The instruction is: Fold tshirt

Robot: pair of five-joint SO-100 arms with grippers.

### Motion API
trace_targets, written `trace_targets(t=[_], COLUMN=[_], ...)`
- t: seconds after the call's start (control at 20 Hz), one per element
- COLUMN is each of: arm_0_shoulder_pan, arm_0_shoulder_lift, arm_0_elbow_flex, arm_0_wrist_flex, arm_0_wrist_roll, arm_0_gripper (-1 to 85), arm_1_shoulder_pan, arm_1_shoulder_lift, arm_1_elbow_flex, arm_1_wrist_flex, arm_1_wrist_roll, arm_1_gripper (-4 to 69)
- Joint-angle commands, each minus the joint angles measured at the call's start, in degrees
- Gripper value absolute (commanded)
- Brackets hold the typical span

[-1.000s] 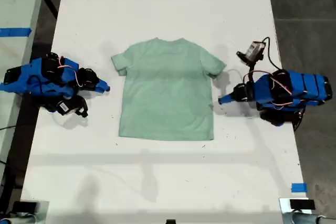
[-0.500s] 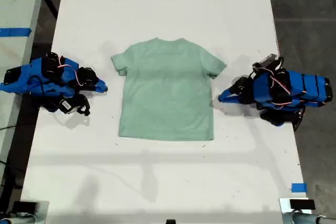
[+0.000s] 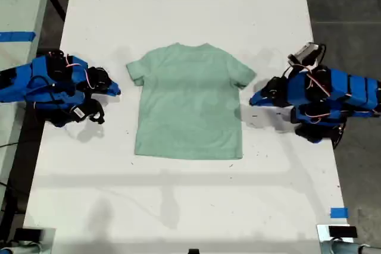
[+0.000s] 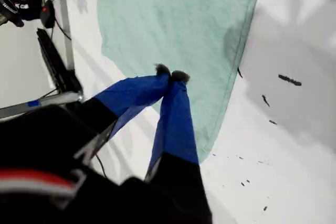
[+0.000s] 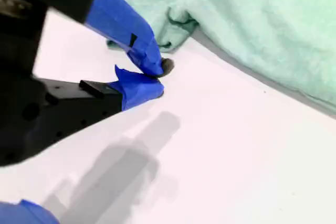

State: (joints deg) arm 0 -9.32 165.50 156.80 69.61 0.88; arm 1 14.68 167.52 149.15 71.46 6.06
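tshirt (image 3: 189,102): it lies flat and spread on the table (image 3: 178,206), midway between the two long edges. In the exterior view it sits somewhat nearer the table's top edge than its bottom edge.
heading: the collar (image 3: 191,46) points to the table edge at the exterior view's top, and the hem (image 3: 187,154) to the opposite edge.
long axis: it runs collar to hem, parallel to the table's long edges, with the sleeves reaching out toward those edges.
sleeve (image 5: 176,22): a little bunched and curled at its end, just ahead of my second gripper (image 5: 155,77).
my second gripper: tips together, nothing in them, low over bare table just short of that sleeve.
my first gripper (image 4: 170,74): tips pressed together and empty, aimed at the cloth near a side edge. I cannot tell whether it is above the cloth or just short of it.
arms: one arm (image 3: 53,84) lies by each long edge, the other (image 3: 321,96) opposite, both tips beside the tshirt and apart from it. I cannot say for sure which is first.
step: by my judgement, the reach for the first grasp; no fold is made yet.
how to do it well: open both jaws before you descend. Take each side at matching heights and pinch both layers at the edge. Lift only enough to clear the table, then carry the cloth inward parallel to the hem so the fold line stays along the long axis.
risk: closed tips would push and wrinkle the cloth instead of gripping it.
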Motion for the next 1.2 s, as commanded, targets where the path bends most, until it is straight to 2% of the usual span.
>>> trace_targets(t=[0.0, 0.25, 0.35, 0.5, 0.55, 0.6, 0.65, 0.85, 1.15], arm_0_shoulder_pan=[-6.06, -17.23, -21.18, -24.52, -24.61, -24.35, -23.99, -23.91, -22.94], arm_0_shoulder_lift=[-9.14, -32.61, -39.64, -44.91, -45.53, -46.05, -46.41, -46.67, -46.85], arm_0_elbow_flex=[-13.80, -41.75, -49.92, -53.61, -53.61, -53.44, -53.00, -51.86, -49.39], arm_0_wrist_flex=[-0.26, 9.40, 12.66, 13.36, 13.01, 12.83, 12.57, 12.13, 10.37], arm_0_wrist_roll=[7.03, 21.01, 24.70, 27.07, 27.16, 27.16, 27.16, 27.16, 26.89], arm_0_gripper=[0.1, 0.0, 0.0, 0.0, 0.0, 0.0, 0.0, 0.0, 0.0], arm_1_shoulder_pan=[8.88, 27.86, 33.75, 37.88, 38.67, 39.20, 39.90, 40.43, 39.99], arm_1_shoulder_lift=[-14.15, -31.99, -35.42, -39.29, -40.52, -41.66, -42.36, -45.97, -58.10], arm_1_elbow_flex=[-17.05, -35.42, -40.25, -43.24, -43.15, -42.45, -40.96, -32.26, -21.80], arm_1_wrist_flex=[5.19, 13.45, 15.47, 16.26, 16.26, 16.00, 15.03, 5.89, -11.78], arm_1_wrist_roll=[-11.78, -30.76, -35.86, -40.43, -42.01, -43.07, -44.38, -47.20, -49.83], arm_1_gripper=[0.3, 0.3, 0.3, 0.4, 1.9, 15.2, 22.2, 30.8, 30.7])
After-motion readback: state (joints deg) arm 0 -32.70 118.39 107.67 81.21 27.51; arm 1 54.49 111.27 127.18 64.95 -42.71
